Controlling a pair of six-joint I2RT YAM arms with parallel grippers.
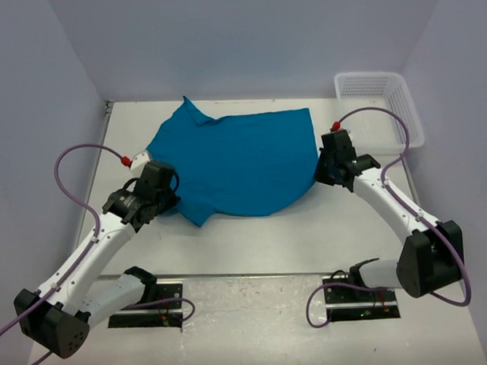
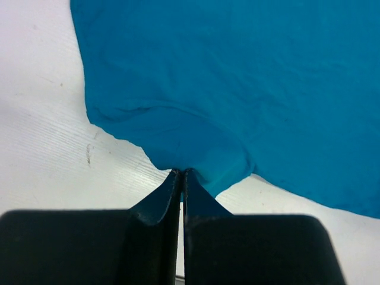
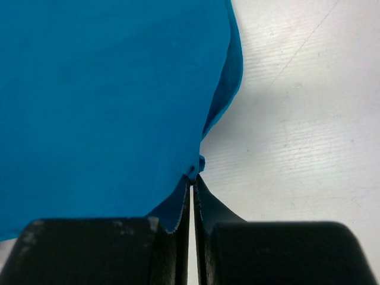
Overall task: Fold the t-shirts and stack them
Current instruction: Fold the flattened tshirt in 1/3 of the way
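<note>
A teal-blue t-shirt lies spread on the white table, partly folded, with a sleeve pointing to the back left. My left gripper sits at its near left edge, shut on a pinch of the cloth. In the left wrist view the t-shirt bunches right at the closed tips of the left gripper. My right gripper is at the shirt's right edge, shut on the hem. From the right wrist, the t-shirt fills the left side and its edge meets the tips of the right gripper.
A white slatted basket stands at the back right corner. Purple cables loop from both arms. Bare table lies between the shirt and the arm bases. Grey walls close the sides and back.
</note>
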